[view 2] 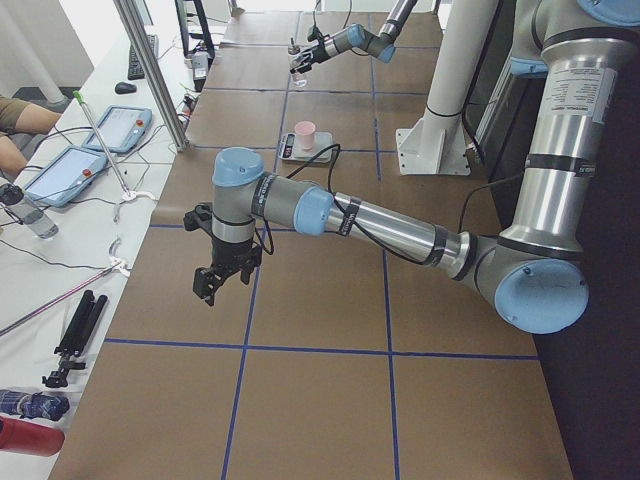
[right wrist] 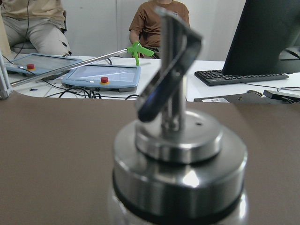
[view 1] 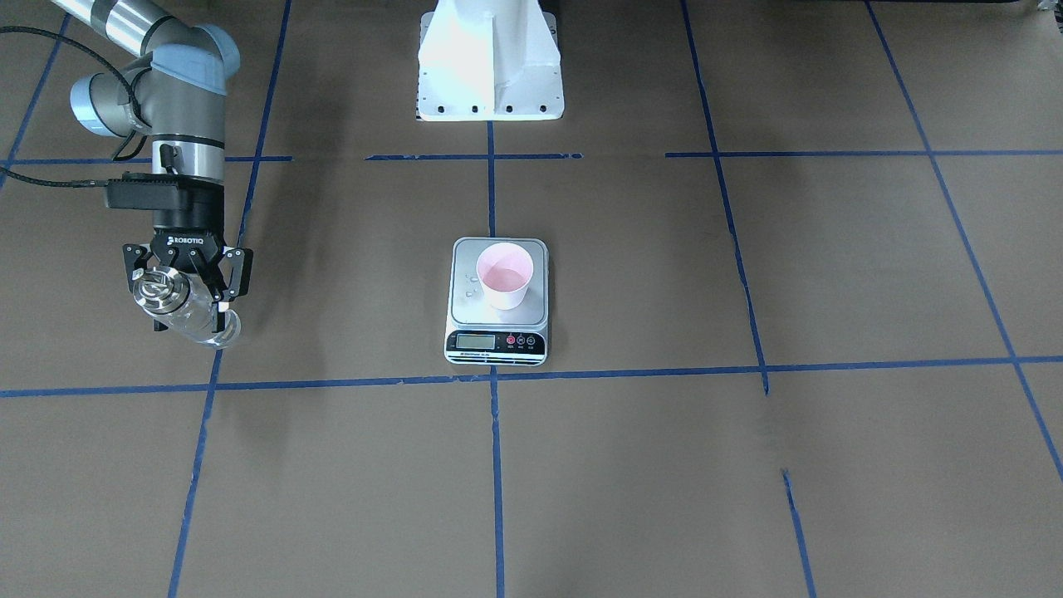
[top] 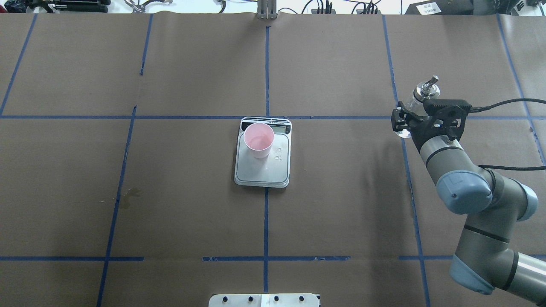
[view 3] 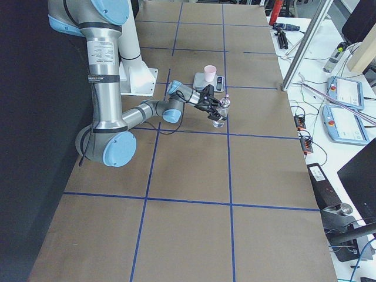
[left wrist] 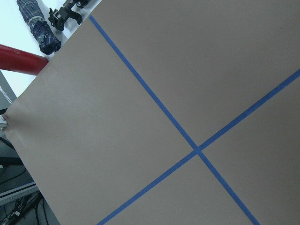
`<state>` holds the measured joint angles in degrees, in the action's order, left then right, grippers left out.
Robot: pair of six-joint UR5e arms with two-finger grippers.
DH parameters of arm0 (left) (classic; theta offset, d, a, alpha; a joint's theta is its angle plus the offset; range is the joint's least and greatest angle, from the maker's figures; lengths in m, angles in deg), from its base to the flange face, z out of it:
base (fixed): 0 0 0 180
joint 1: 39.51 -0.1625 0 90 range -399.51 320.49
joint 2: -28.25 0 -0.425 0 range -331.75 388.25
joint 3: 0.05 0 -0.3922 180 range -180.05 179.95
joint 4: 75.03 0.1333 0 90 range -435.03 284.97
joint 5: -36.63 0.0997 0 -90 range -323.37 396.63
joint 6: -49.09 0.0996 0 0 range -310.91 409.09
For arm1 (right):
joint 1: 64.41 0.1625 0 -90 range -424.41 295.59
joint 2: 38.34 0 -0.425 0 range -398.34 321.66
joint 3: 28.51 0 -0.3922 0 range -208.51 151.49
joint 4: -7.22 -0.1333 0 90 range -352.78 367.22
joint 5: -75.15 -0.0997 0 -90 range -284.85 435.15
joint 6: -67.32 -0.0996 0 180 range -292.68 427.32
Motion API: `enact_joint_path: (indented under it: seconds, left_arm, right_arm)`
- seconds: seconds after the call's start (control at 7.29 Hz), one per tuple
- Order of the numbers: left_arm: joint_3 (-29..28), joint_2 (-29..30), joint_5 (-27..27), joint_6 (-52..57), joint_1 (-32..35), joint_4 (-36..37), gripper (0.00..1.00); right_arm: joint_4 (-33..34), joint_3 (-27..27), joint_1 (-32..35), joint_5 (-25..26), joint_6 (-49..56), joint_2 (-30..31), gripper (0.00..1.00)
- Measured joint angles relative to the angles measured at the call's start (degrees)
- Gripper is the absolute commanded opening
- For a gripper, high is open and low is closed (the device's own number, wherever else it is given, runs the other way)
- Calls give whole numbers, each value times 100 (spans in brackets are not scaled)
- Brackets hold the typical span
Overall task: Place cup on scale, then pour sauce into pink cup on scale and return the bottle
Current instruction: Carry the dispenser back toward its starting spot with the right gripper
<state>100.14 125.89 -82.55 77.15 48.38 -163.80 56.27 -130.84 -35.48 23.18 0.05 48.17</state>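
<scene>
Gripping the bottle (view 1: 178,303) upright in clamped right jaws, well apart from the cup (view 1: 505,274) on the scale (view 1: 536,307), probably against spilling; unable to judge left jaws' opening.

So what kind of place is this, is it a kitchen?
Most likely a robot lab, not a kitchen. A robot arm reaches over a table papered brown and gridded with blue tape, control tablets with red buttons lie beside it, and a keyboard and monitor stand nearby.

Silver arm tubes (view 1: 124,18), pale blue joint caps (view 1: 199,65), black Robotiq-marked right claw (view 1: 190,316), black cable (view 1: 50,183)
</scene>
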Motion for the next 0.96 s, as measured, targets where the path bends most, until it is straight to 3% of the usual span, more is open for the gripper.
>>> enact_joint_path:
  seconds: [0.27, 0.55, 0.96]
  left_arm:
    - [-1, 0, 5, 0, 0, -14, 100]
    - [-13, 0, 8, -2, 0, -25, 100]
    - [-28, 8, 9, -2, 0, -26, 100]
  right_arm:
    - [583, -129, 158, -349, -345, 18, 0]
    - [763, -252, 202, -509, -533, 24, 0]
    - [772, -265, 125, -72, -856, 67, 0]
